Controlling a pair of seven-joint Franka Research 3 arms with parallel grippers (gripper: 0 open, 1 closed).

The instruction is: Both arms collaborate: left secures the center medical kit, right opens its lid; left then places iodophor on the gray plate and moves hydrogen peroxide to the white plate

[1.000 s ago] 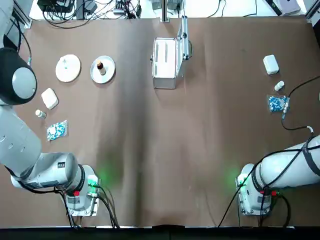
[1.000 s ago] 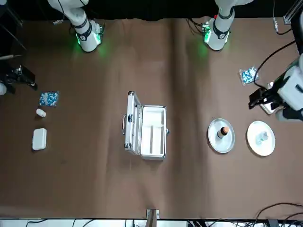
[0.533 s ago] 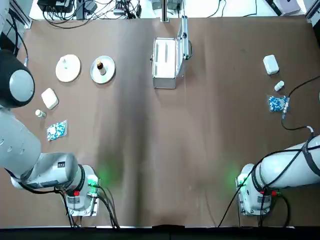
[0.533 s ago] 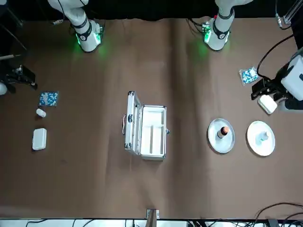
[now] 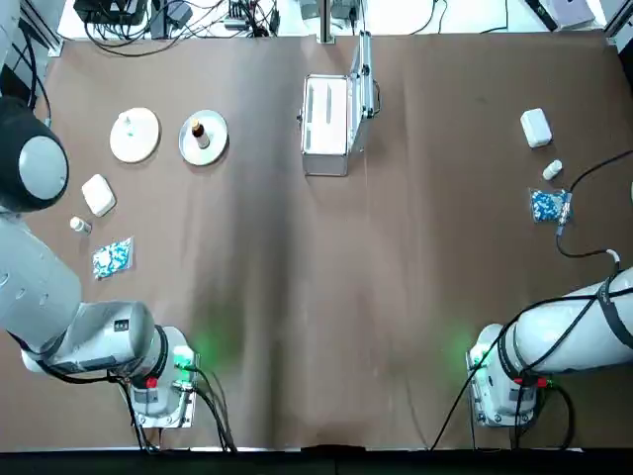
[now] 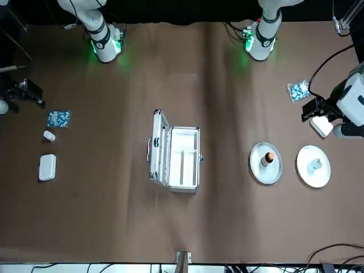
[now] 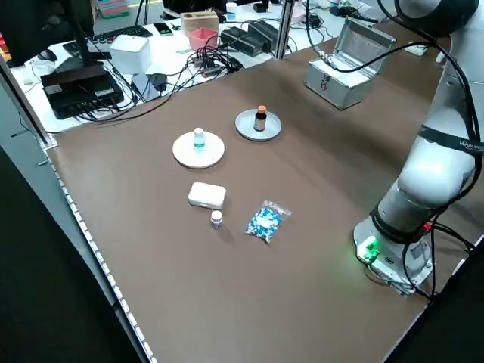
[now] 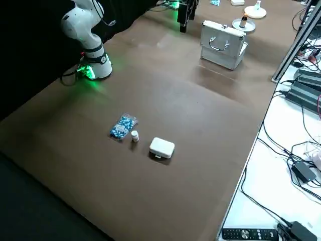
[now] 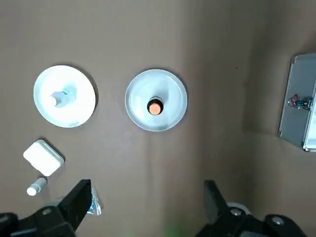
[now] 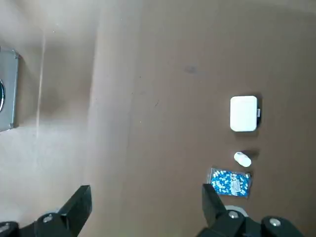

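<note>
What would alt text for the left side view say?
A brown bottle stands on a gray plate, a white one on a white plate; the open case sits beyond them, a robot arm at the right.

Noted: labels on the iodophor (image 7: pixel 260 119) and hydrogen peroxide (image 7: pixel 199 139) too small to read; medical kit (image 9: pixel 299 106) cut off by the left wrist view's edge, its interior hidden in the right side view; left end effector (image 9: pixel 148 207) partly out of frame in its wrist view.
</note>
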